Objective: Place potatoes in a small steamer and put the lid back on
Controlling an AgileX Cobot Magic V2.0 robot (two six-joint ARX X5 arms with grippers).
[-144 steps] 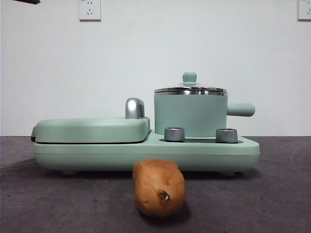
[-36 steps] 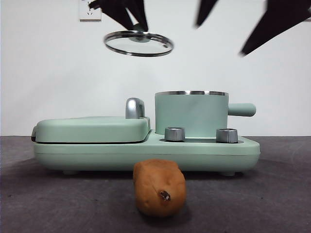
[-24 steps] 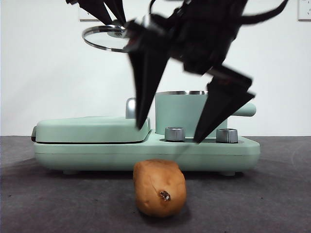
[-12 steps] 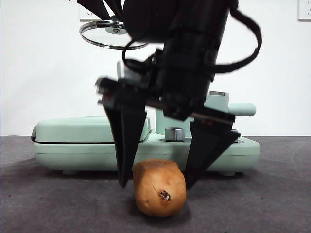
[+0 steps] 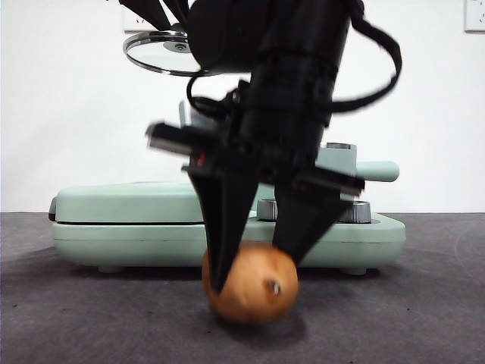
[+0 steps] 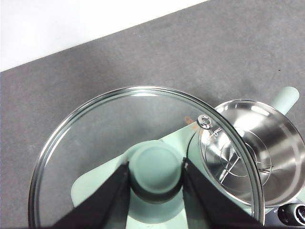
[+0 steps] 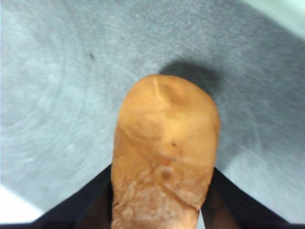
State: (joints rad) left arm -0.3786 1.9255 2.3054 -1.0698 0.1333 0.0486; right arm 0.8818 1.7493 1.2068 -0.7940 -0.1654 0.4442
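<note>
The orange-brown potato [image 5: 250, 284] is low at the front of the dark table, blurred, between the jaws of my right gripper [image 5: 250, 273], which is shut on it. In the right wrist view the potato [image 7: 164, 157] fills the gap between the jaws of that gripper [image 7: 159, 210]. My left gripper [image 5: 170, 11] is shut on the mint-green knob [image 6: 155, 169] of the glass lid [image 5: 163, 57] and holds it high at the upper left. The mint-green steamer [image 5: 337, 163] stands uncovered behind the right arm, and its steel inside [image 6: 257, 143] holds a rack.
The steamer stands on a mint-green appliance base [image 5: 114, 239] with a flat griddle cover [image 5: 129, 201] on its left half and two steel dials [image 5: 356, 212] on the front. The steamer's side handle [image 5: 379, 171] points right. A white wall is behind.
My right gripper has come down a long way and closed on the potato, which has turned and shifted slightly. The left gripper still holds the lid in the same high spot.
</note>
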